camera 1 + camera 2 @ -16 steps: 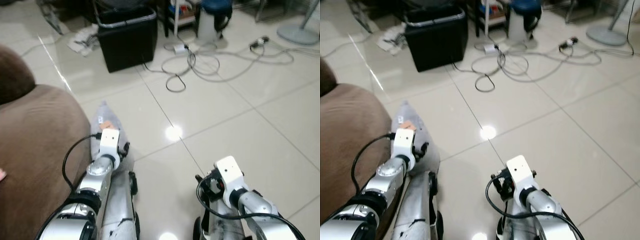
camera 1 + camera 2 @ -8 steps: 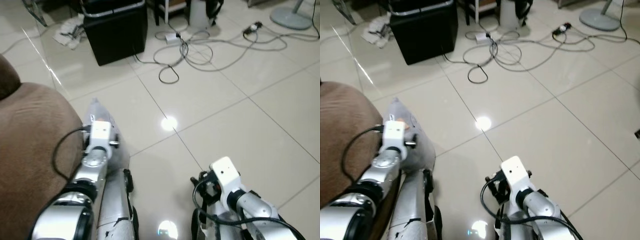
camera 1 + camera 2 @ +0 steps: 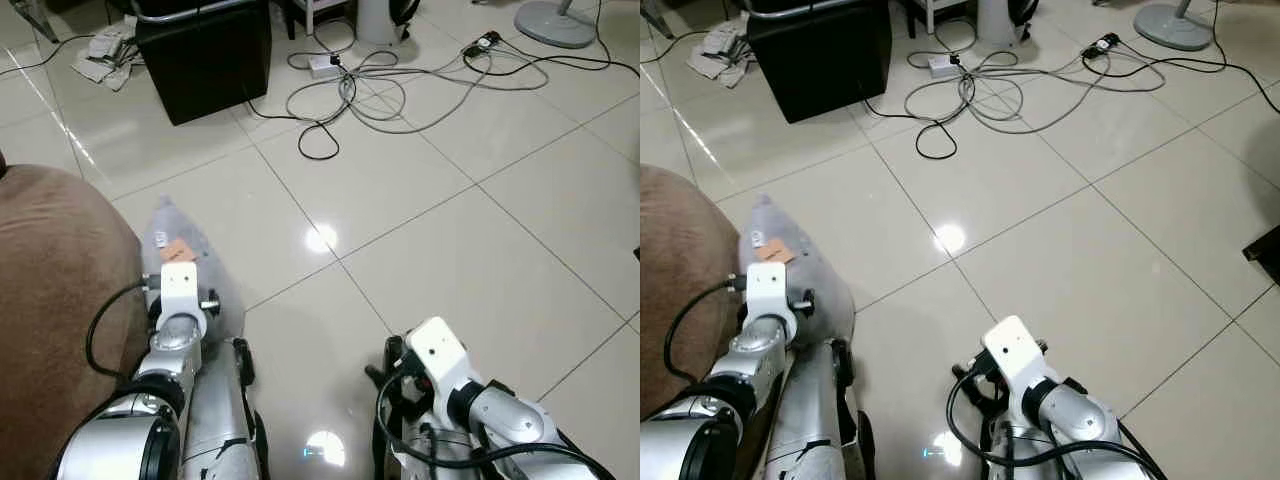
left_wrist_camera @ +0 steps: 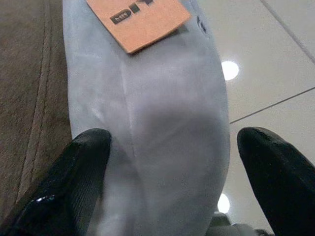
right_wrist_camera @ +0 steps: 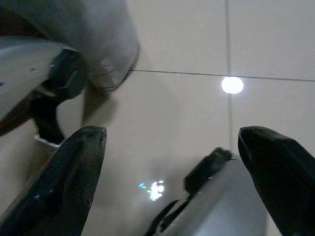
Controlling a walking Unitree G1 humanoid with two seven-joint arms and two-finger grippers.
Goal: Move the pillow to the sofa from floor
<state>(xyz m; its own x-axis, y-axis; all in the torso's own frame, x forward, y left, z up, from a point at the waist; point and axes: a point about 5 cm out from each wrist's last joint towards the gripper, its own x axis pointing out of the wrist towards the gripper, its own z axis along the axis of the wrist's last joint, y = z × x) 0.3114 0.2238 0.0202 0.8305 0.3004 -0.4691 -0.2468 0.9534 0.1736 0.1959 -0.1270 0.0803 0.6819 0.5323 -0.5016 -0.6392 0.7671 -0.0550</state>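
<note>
A grey pillow (image 3: 190,262) with an orange tag (image 4: 139,20) lies on the tiled floor, pressed against the side of the brown sofa (image 3: 50,290). My left arm (image 3: 178,300) reaches down over the pillow's near end. In the left wrist view my left gripper (image 4: 172,182) is open and straddles the pillow (image 4: 157,132). One of its fingers (image 4: 74,187) sits at the sofa-side edge and the other is over the floor. My right gripper (image 5: 172,182) hangs open above bare tiles, holding nothing.
A black box (image 3: 205,55) stands on the floor ahead, with crumpled cloth (image 3: 105,48) beside it. Tangled cables (image 3: 370,90) and a power strip lie beyond, and a fan base (image 3: 555,20) stands at the far right. A dark object (image 3: 1265,252) pokes in at the right edge.
The whole view has shifted as the camera moved. My left wrist stays over the pillow's near end and the right arm stays low. The pillow has not moved from the sofa's side.
</note>
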